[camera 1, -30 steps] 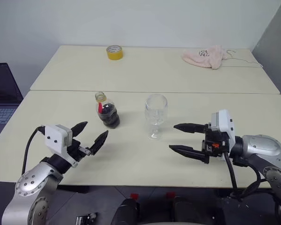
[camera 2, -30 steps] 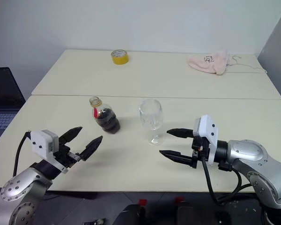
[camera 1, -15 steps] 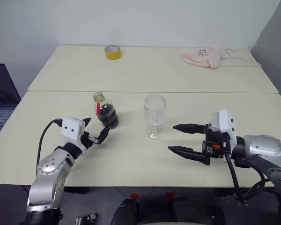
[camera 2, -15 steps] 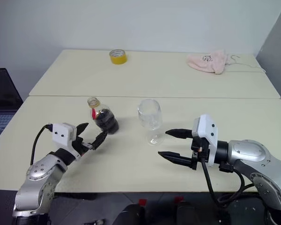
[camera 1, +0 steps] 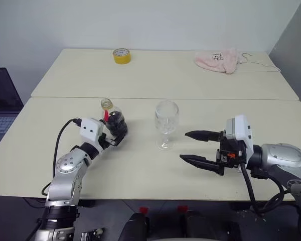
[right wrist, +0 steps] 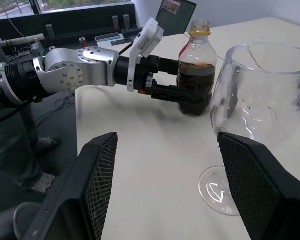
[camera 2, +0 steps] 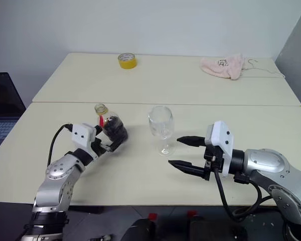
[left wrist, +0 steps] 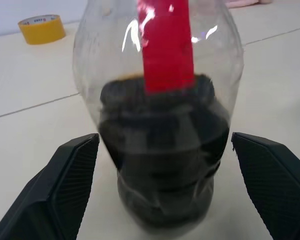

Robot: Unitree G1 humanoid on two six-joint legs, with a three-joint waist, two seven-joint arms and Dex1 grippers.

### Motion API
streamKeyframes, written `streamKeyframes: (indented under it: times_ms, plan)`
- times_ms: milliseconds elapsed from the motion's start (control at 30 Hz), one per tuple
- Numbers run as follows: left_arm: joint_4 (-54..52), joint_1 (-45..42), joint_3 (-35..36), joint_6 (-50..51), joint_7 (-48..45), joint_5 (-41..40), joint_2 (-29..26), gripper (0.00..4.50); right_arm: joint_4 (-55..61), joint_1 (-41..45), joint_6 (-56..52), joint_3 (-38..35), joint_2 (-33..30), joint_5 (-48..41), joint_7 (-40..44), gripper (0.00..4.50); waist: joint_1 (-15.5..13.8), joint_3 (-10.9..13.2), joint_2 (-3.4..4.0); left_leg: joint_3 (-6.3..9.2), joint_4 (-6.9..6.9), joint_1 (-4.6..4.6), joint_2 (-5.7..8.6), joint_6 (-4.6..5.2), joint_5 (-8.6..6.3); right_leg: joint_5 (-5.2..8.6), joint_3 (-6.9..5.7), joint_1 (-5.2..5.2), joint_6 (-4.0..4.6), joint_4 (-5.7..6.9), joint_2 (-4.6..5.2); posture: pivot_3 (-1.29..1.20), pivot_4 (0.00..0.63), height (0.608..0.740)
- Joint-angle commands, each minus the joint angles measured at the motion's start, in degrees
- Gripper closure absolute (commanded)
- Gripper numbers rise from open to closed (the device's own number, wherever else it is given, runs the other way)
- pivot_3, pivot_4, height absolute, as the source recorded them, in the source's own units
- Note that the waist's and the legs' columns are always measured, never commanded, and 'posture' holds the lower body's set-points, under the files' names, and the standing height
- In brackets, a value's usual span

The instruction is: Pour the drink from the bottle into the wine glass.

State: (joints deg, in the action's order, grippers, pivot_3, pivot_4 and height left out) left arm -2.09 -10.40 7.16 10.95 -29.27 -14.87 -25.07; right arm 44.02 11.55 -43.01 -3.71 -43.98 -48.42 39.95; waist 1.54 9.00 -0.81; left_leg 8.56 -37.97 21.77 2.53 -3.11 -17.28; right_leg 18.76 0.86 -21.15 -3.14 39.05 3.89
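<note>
Bottle first, since it matters most: in the left eye view it stands upright left of centre on the pale table, a small squat plastic thing, so I'd judge it light, a bit slick and liable to dent if squeezed hard; the round belly looks the sensible place to take it. Dark cola fills roughly its lower half, and a yellow band rings the neck, though I cannot tell whether the cap is on. The left gripper has its black fingers spread wide on either side of the belly, not yet closed on it. Centre frame stands the wine glass, empty, thin-stemmed and surely fragile, apart from the bottle. Lower right, the right gripper hangs with its fingers parted, holding nothing, near the glass's foot but not touching. In the right eye view a yellow tape roll sits at upper left and a pink cloth at upper right. The left wrist view has the bottle centred between the two open fingers, red label above the cola line. From the right wrist view the glass bowl looms at right, dry inside, with the bottle behind it.
</note>
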Motion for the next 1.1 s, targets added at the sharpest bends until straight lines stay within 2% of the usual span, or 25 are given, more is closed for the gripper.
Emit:
streamKeyframes:
  times_ms: [33, 200, 333, 500, 633, 867, 1100]
  plan:
    - [-1.2, -1.6, -0.7, 0.7, 0.6, 0.5, 0.5, 0.00, 1.9, 0.8, 0.6, -0.5, 0.1, -1.0, -0.4, 1.08, 0.0, 0.0, 0.00, -0.01, 0.00, 0.00, 0.00, 0.00, 0.00, 0.00, 0.01, 0.00, 0.00, 0.00, 0.00, 0.00, 0.150, 0.740]
    - [-1.9, -3.7, -1.0, 3.0, 1.7, 0.4, 0.9, 0.00, 1.9, 0.9, 0.8, -0.2, 0.1, -0.8, -0.7, 1.08, 0.0, 0.0, 0.00, 0.01, 0.00, 0.00, 0.00, 0.00, 0.00, 0.00, 0.00, 0.00, 0.00, 0.01, 0.00, 0.00, 0.150, 0.740]
    - [-2.7, -3.2, -0.5, 4.5, 2.6, 0.0, 1.1, 0.85, 1.9, 0.8, 0.9, 0.0, 0.4, -0.6, -1.0, 1.04, 0.0, 0.0, 0.00, 0.00, -0.01, 0.00, 0.00, 0.00, 0.00, 0.00, 0.00, 0.00, 0.00, 0.01, 0.00, 0.00, 0.150, 0.740]
    - [-4.0, -2.3, -0.1, 6.2, 2.9, -0.9, 1.3, 2.43, 1.9, 0.6, 1.3, 0.4, 0.8, -0.4, -1.3, 1.04, 0.0, 0.0, -0.01, 0.01, -0.01, 0.00, 0.01, -0.01, 0.00, 0.00, 0.00, 0.00, 0.00, 0.01, 0.00, 0.00, 0.150, 0.740]
    - [-4.8, -1.4, 0.5, 7.2, 3.1, -1.4, 1.3, 3.02, 1.7, 0.4, 1.7, 0.4, 1.0, 0.0, -1.2, 1.04, 0.0, 0.0, 0.00, 0.02, -0.01, 0.00, 0.00, -0.01, 0.00, 0.00, 0.00, 0.00, 0.00, 0.01, 0.00, 0.00, 0.150, 0.740]
    - [-8.0, -0.7, 2.6, 10.7, 2.2, -3.7, -0.5, 3.44, 2.7, -0.7, 2.4, -1.3, 0.9, -0.6, -1.4, 1.04, 0.0, 0.0, -0.01, 0.01, -0.01, 0.00, 0.00, -0.01, 0.00, 0.00, 0.00, 0.00, 0.00, 0.01, 0.00, 0.00, 0.150, 0.740]
    - [-13.0, -1.1, 5.3, 16.1, -1.1, -7.8, -5.1, 3.49, 4.8, -2.2, 1.5, -4.3, -0.5, -3.3, -2.3, 1.04, 0.0, 0.0, -0.02, 0.03, 0.00, 0.01, -0.01, -0.01, 0.00, 0.00, -0.01, -0.01, 0.00, 0.01, 0.00, 0.00, 0.150, 0.740]
